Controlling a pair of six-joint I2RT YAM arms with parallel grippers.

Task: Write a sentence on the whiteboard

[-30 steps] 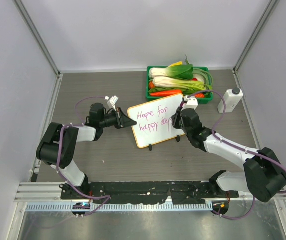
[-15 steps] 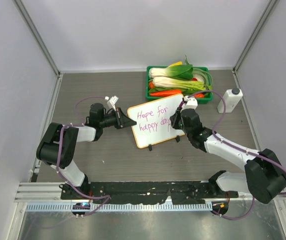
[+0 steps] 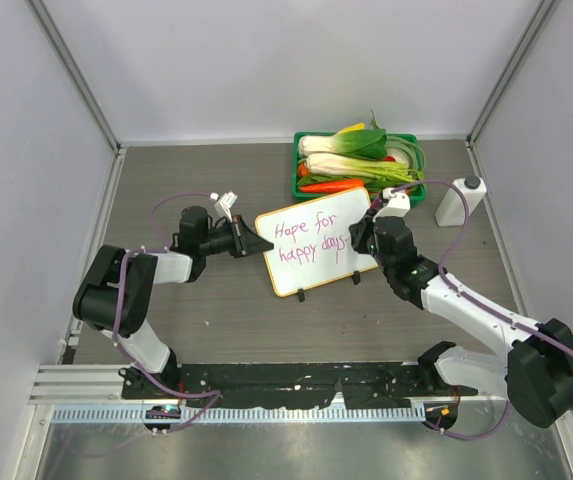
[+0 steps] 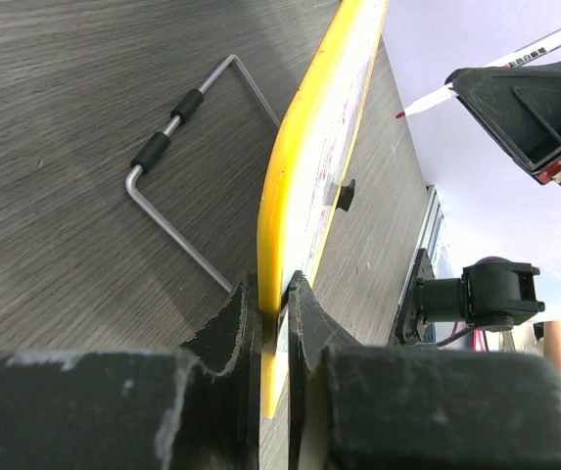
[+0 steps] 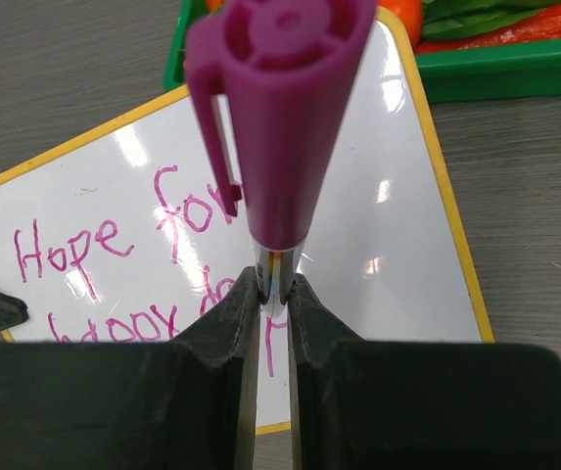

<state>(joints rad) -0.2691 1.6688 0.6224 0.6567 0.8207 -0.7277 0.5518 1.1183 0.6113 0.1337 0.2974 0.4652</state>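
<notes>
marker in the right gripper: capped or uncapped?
Uncapped. Left wrist view shows the marker with its tip bare, aimed at the whiteboard; the right gripper is shut on it.

The whiteboard point(image 3: 304, 274) bears the sentence point(image 3: 309, 238) "Hope for happy days" in pink.

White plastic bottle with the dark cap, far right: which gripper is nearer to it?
Right. The right gripper, shut on a magenta marker, sits at the right edge of the orange-rimmed whiteboard, left of the white bottle; the left gripper clamps the board's far left edge.
</notes>
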